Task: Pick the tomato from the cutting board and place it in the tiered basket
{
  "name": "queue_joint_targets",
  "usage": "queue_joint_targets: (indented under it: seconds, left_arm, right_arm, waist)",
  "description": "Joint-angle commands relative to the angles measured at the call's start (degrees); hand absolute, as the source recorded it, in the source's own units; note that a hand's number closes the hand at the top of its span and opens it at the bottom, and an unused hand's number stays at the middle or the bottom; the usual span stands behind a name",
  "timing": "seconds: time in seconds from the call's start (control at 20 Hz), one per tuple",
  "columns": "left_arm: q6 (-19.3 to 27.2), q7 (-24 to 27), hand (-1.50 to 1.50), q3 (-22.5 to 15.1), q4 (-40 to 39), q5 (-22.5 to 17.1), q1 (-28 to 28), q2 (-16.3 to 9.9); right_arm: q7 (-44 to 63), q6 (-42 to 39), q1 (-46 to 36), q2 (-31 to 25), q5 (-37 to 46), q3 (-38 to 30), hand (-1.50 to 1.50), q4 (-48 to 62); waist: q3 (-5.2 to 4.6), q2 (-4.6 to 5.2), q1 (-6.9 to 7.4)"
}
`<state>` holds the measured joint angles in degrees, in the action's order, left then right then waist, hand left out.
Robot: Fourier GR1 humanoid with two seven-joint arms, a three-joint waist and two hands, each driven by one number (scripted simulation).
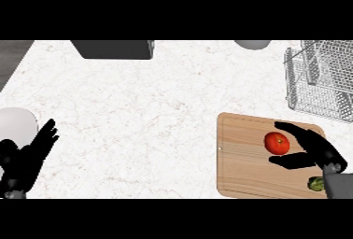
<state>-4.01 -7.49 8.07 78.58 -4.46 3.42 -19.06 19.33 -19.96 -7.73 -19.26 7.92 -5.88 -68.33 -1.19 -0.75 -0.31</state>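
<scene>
A red tomato (276, 143) lies on the wooden cutting board (241, 158) at the right of the counter. My right hand (318, 150) is over the board just right of the tomato, open, its fingers reaching past the tomato's far side and its thumb at the near side, cupping it without closing. The wire tiered basket (318, 79) stands at the far right, beyond the board. At the lower left edge my left hand (24, 161) rests open, fingers up.
A green vegetable (316, 183) sits at the board's near right corner, partly hidden by my right forearm. A white plate (15, 123) lies at the left edge. A dark grey box (114, 49) and a pale bowl (253, 44) stand along the far edge.
</scene>
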Motion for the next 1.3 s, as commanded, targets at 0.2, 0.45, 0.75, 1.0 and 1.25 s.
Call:
queue_joint_targets:
  seconds: [0.2,0.45,0.75,1.0,1.25]
  left_arm:
    - [-1.74,-1.16,0.00,1.22,1.98,-0.55,1.01,0.03]
    - [-3.25,-1.08,0.00,2.53,0.25,0.18,-0.84,-0.67]
    - [-2.50,1.73,0.00,3.02,-0.51,0.82,1.40,1.21]
    - [-1.69,-1.94,0.00,-0.60,0.44,2.92,-2.73,1.88]
    - [-2.37,-1.96,0.00,1.33,0.54,1.80,-1.10,0.51]
  right_arm:
    - [-6.15,6.72,-4.06,4.96,3.48,0.75,1.50,1.86]
    - [-3.75,6.97,0.79,2.94,1.43,-2.83,1.50,-4.87]
    - [1.99,14.48,4.44,4.87,8.70,0.80,1.50,-15.39]
    - [12.02,18.92,-9.48,3.12,32.08,17.28,1.50,-18.27]
    - [31.82,22.04,-15.90,10.54,48.14,26.17,1.50,-25.26]
  waist:
    - [1.21,0.74,0.63]
    - [1.18,0.69,0.21]
    - [1.13,0.58,0.07]
    - [0.40,0.47,3.75]
    - [0.81,-0.22,1.72]
